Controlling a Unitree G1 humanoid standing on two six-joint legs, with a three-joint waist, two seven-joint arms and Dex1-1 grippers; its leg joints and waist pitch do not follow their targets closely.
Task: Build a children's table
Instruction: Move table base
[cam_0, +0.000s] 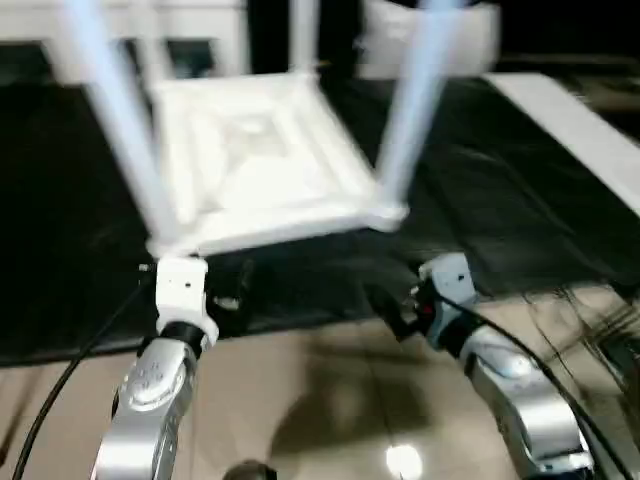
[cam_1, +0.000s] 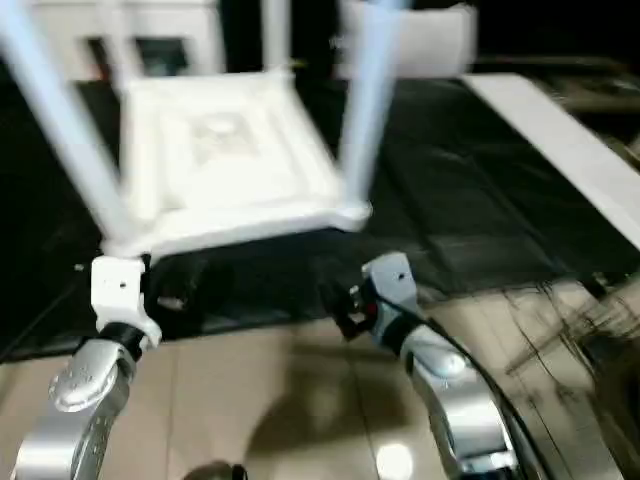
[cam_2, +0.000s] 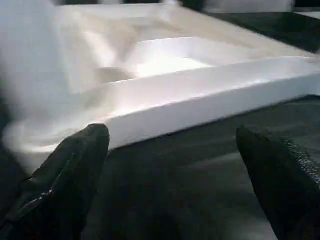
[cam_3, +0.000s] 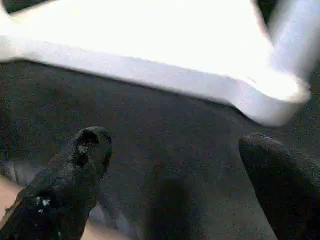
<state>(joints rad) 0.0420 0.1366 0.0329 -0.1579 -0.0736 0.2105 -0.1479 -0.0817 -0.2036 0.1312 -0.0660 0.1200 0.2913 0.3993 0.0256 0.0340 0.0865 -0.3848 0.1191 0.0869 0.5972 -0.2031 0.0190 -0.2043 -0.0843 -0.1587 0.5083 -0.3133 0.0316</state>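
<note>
1. A black mat covers the floor ahead of the robot, from 9 o'clock across to 3 o'clock in the head views; tan floor lies nearer the robot, and a pale strip runs along the mat's edge toward 2 o'clock

2. The children's table lies upside down on the mat at about 12 o'clock, all white, its recessed, ribbed underside facing up. Legs rise from the corner sockets: 1 at the near left corner, 1 at the near right corner, and 2 thinner-looking ones at the far corners. The near legs are cut off by the top edge and heavily smeared, so their taper is hard to make out

3. White furniture behind the table at 12 to 1 o'clock is too blurred to identify

4. The left gripper sits at the table's near left corner, around 10 o'clock from the robot's chest. Its 2 black fingers are spread very wide with only mat between them; the table's rim lies just beyond the tips, and contact cannot be told

5. The right gripper is near the near right corner, at about 1 o'clock, also spread wide and holding nothing, the corner socket just ahead of its fingertips
</note>
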